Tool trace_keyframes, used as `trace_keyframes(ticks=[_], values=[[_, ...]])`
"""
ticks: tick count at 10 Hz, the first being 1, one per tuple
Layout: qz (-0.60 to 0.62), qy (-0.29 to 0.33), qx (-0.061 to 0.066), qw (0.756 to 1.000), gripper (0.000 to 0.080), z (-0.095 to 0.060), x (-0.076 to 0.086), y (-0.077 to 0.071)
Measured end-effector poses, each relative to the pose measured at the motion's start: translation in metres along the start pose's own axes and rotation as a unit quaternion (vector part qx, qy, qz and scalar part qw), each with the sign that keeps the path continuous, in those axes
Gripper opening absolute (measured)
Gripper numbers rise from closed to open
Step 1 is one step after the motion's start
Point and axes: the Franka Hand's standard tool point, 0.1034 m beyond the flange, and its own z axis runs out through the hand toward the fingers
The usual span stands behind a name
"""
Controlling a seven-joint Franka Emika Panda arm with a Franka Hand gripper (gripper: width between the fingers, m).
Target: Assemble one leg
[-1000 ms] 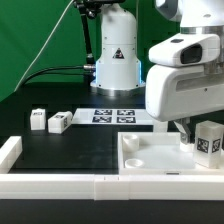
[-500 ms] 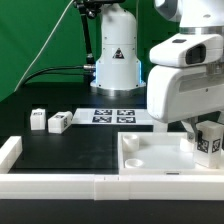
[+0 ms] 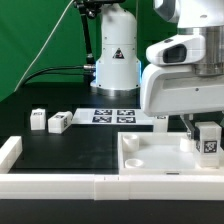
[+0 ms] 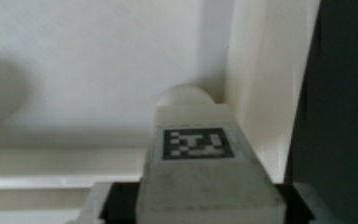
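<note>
My gripper point(image 3: 205, 128) is shut on a white leg point(image 3: 208, 141) with a black-and-white tag on its face. It holds the leg upright over the right end of the large white tray-like part point(image 3: 150, 158), at a corner pocket. In the wrist view the leg point(image 4: 199, 160) fills the space between my dark fingers point(image 4: 115, 203), and its far end points at the tray's wall point(image 4: 256, 70). I cannot tell whether the leg touches the tray. Two more legs point(image 3: 58, 122) point(image 3: 38, 119) lie on the black table at the exterior view's left.
The marker board point(image 3: 115, 116) lies in front of the arm's base point(image 3: 116, 60). A low white wall point(image 3: 60, 184) runs along the front edge, with a white corner piece point(image 3: 10, 150) at the exterior view's left. A cable loops at the back left.
My gripper has turned a little, and the leg is still upright over the tray's right end.
</note>
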Motion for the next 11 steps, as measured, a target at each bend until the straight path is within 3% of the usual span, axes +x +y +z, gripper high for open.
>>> trace_keyframes(ticks=[2, 7, 8, 9, 10, 11], values=[[0.116, -0.001, 0.004, 0.993, 0.0291, 0.0001, 0.0001, 0.0009], [0.401, -0.005, 0.006, 0.916, 0.0292, 0.0014, -0.0003, 0.0016], [0.402, -0.005, 0.006, 0.916, 0.0292, 0.0014, -0.0003, 0.0017], [0.39, -0.005, 0.006, 0.921, 0.0372, 0.0015, -0.0004, 0.0014], [0.373, -0.005, 0.007, 0.928, 0.0372, 0.0016, -0.0006, 0.0005], [0.352, -0.005, 0.007, 0.936, 0.0556, 0.0016, -0.001, -0.002]])
